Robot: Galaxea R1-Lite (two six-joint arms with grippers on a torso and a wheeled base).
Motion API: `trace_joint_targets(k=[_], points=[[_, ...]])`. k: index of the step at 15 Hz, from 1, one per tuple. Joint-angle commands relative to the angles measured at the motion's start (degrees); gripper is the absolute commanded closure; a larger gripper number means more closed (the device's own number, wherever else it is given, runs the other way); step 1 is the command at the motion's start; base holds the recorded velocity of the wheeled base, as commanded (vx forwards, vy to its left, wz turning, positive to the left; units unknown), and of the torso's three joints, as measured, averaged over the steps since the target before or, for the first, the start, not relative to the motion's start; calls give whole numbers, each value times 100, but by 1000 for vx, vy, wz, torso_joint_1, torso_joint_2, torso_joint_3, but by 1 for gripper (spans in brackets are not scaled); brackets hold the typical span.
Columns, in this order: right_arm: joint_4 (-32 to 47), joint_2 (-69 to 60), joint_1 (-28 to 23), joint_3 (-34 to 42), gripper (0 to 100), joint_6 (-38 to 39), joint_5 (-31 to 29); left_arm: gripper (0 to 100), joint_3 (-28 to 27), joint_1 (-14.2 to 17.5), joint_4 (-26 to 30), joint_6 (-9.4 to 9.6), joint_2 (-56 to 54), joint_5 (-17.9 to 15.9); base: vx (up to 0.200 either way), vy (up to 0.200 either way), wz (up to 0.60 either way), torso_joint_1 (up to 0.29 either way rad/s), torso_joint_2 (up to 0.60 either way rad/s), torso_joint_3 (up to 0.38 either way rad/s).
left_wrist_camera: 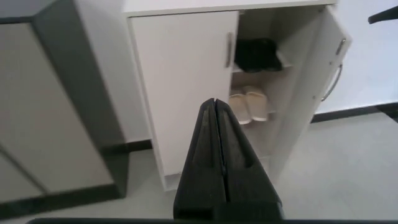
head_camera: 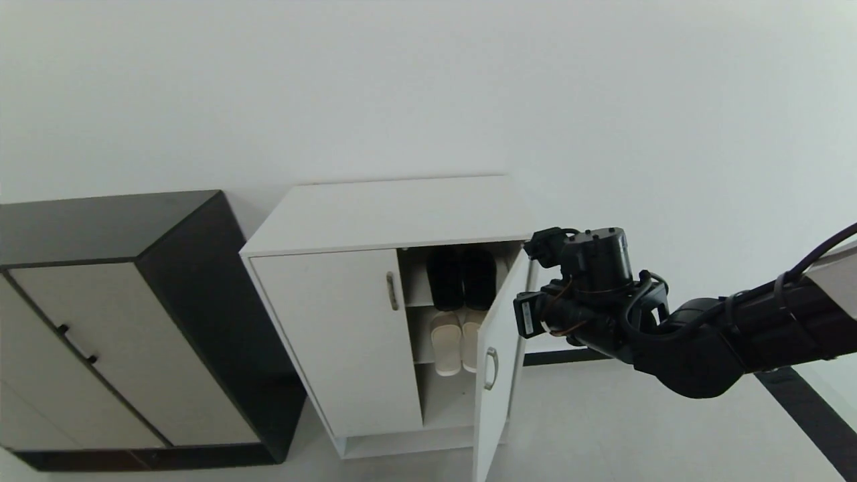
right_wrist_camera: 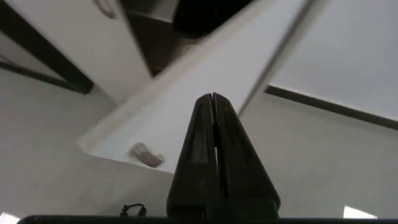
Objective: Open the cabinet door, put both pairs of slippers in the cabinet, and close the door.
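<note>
White, smooth laminate cabinet (head_camera: 375, 214) is standing with its right door (head_camera: 499, 348) swung partly out. The flat black pair of slippers (head_camera: 462, 278) is lying on the top shelf and the cream, soft-looking moulded pair (head_camera: 455, 341) on the shelf below, so both pairs are sitting inside. Judging by that, the closing step is in hand. The right claw (right_wrist_camera: 214, 98), fingers pressed together and holding nothing, is pointing at the door's plain outer face; whether it is touching I cannot tell. The next move is calling for a steady push on that flat panel, away from its curved metal handle (head_camera: 492, 368). The left claw (left_wrist_camera: 214, 102), likewise pinched together and empty, is hovering well apart from the cabinet.
</note>
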Motion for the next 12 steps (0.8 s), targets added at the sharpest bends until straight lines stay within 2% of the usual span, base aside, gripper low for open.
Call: trace_joint_targets(k=[1, 6, 8, 10, 12], points=[[-8, -11, 0, 30, 100, 6, -2, 100, 0, -2, 4, -5, -1, 1, 0, 0, 0, 0, 0, 0], [-685, -64, 0, 504, 100, -47, 218, 100, 0, -2, -5, -5, -1, 1, 0, 0, 0, 0, 0, 0], [-975, -389, -132, 1049, 100, -170, 1123, 100, 0, -2, -5, 4, -1, 1, 0, 0, 0, 0, 0, 0], [-992, -486, -220, 1383, 100, -179, 1449, 100, 0, -2, -5, 4, -1, 1, 0, 0, 0, 0, 0, 0], [-1045, -495, -290, 1620, 100, -284, 1642, 100, 0, -2, 4, 4, -1, 1, 200, 0, 0, 7, 2, 5]])
